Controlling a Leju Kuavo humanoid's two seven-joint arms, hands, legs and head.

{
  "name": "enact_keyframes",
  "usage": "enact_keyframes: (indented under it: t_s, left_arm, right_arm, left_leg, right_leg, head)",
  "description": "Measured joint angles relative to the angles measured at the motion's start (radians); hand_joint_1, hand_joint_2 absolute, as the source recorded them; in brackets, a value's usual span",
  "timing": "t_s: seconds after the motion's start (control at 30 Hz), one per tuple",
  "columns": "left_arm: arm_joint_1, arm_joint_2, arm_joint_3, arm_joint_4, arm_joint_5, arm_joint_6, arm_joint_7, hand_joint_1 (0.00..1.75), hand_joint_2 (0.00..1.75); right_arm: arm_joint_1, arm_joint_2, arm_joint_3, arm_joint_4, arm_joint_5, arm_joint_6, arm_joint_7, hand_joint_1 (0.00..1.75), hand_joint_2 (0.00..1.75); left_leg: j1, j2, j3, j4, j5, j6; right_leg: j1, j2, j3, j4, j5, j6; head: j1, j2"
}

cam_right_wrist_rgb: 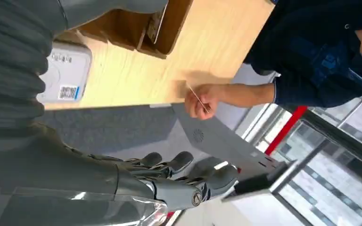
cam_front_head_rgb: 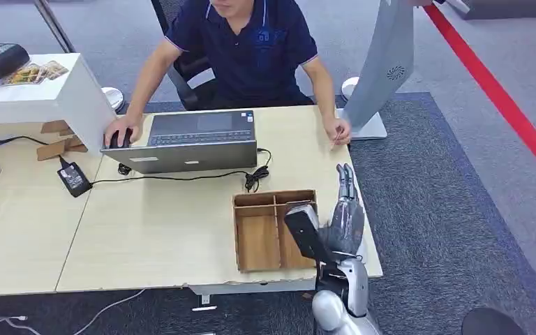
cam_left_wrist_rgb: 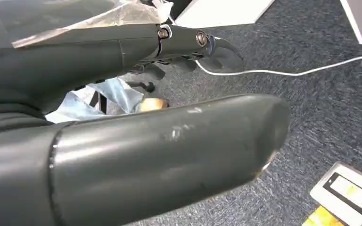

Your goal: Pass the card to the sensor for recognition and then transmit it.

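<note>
- The right robot hand is raised over the worktop's near right edge, fingers extended and apart, holding nothing.
- The card is pinched in the person's hand at the far right of the worktop (thin, seen edge-on), well apart from the right robot hand.
- A white sensor box lies on the worktop beside a wooden compartment tray.
- The left robot hand hangs above grey carpet; its fingers look loosely extended, with nothing in them.
</note>
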Motion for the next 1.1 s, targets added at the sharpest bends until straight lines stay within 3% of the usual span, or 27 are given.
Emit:
enact_keyframes:
  t_s: [0.2,0.33,0.63,1.1]
  left_arm:
    - [0.0,0.001,-0.016,0.0,0.011,0.002,0.0,0.0,0.0]
    - [0.0,0.002,-0.025,0.0,0.015,0.002,0.0,0.0,0.0]
    - [-0.001,0.002,-0.036,0.0,0.015,0.002,0.0,0.0,0.0]
    - [-0.005,0.002,-0.055,0.0,0.012,0.002,0.003,0.0,0.0]
  right_arm:
    - [-0.003,-0.031,0.014,-0.011,0.199,-0.001,0.057,0.0,1.75]
    - [-0.004,-0.045,0.024,-0.011,0.244,-0.001,0.079,0.0,1.75]
    - [-0.01,-0.06,0.053,-0.013,0.252,-0.001,0.09,0.0,1.75]
    - [-0.025,-0.034,0.064,0.065,0.211,0.0,0.037,0.0,1.75]
  left_leg:
    - [0.0,0.0,0.0,0.0,0.0,0.0]
    - [0.0,0.0,0.0,0.0,-0.001,0.0]
    - [0.0,0.0,0.0,0.0,-0.001,0.0]
    - [0.0,0.0,0.0,0.0,-0.001,0.0]
  right_leg:
    - [0.0,0.0,0.0,0.0,0.0,0.0]
    - [0.0,0.0,0.0,0.0,0.0,0.0]
    - [0.0,0.0,0.0,0.0,-0.001,-0.001]
    - [0.0,0.0,0.0,0.0,-0.002,0.0]
  head:
    - [0.0,0.0]
    - [0.0,0.0]
    - [0.0,0.0]
    - [0.0,0.0]
